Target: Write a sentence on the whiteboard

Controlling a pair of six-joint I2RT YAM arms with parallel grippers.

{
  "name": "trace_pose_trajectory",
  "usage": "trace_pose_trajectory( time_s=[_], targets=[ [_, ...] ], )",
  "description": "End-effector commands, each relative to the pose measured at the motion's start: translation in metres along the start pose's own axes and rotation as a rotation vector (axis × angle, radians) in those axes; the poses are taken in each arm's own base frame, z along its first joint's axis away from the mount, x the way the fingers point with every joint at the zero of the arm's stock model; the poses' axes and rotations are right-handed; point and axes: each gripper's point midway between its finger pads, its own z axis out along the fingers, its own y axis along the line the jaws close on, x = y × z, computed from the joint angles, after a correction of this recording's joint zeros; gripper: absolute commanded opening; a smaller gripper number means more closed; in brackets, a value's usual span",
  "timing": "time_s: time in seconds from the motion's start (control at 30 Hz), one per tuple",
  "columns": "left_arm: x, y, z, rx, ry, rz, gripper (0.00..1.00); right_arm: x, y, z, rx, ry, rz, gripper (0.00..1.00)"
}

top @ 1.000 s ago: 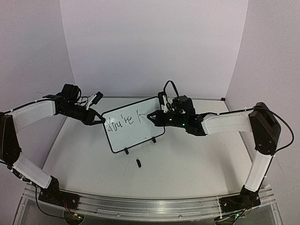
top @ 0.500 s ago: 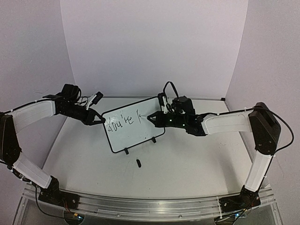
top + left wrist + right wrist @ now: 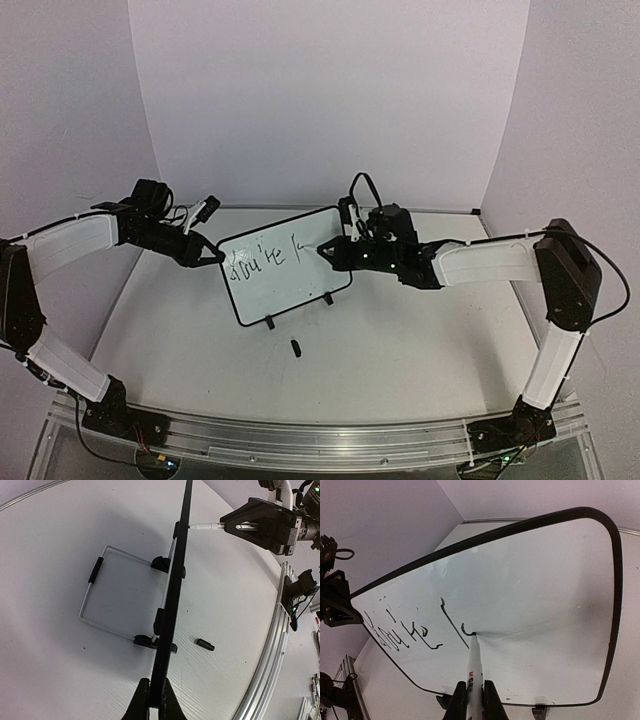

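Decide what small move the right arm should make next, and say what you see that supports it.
Probably curl the marker tip round to close the small hook begun after "You're l". The tip touches the board there, and the left fingers clamp the board's edge, so it should hold steady.

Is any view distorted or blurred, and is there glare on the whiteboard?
Top view: soft, even light, no glare on the whiteboard, writing small and slightly fuzzy. Left wrist: the wide-angle lens curves the rail. Right wrist: the whiteboard bows strongly; a faint sheen beside the marker tip; writing sharp.
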Motion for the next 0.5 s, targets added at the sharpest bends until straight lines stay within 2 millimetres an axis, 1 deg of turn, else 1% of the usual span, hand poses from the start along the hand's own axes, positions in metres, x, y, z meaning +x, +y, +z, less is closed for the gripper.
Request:
trace_pose_trajectory(
  time_s=[0.0, 0.23, 0.47],
  targets=[
    [0.000, 0.021, -0.001, -0.104, 0.027, 0.020, 0.00, -0.031, 0.007, -0.013, 0.012, -0.082, -0.027, 0.00],
    [0.000, 0.021, -0.001, -0.105, 0.027, 0.021, 0.00, -0.036, 0.016, -0.007, -0.028, -0.079, -0.030, 0.00],
    [0.000, 0.021, -0.001, -0.105, 0.026, 0.021, 0.00, -0.036, 0.021, -0.003, -0.059, -0.075, -0.029, 0.00]
  ],
)
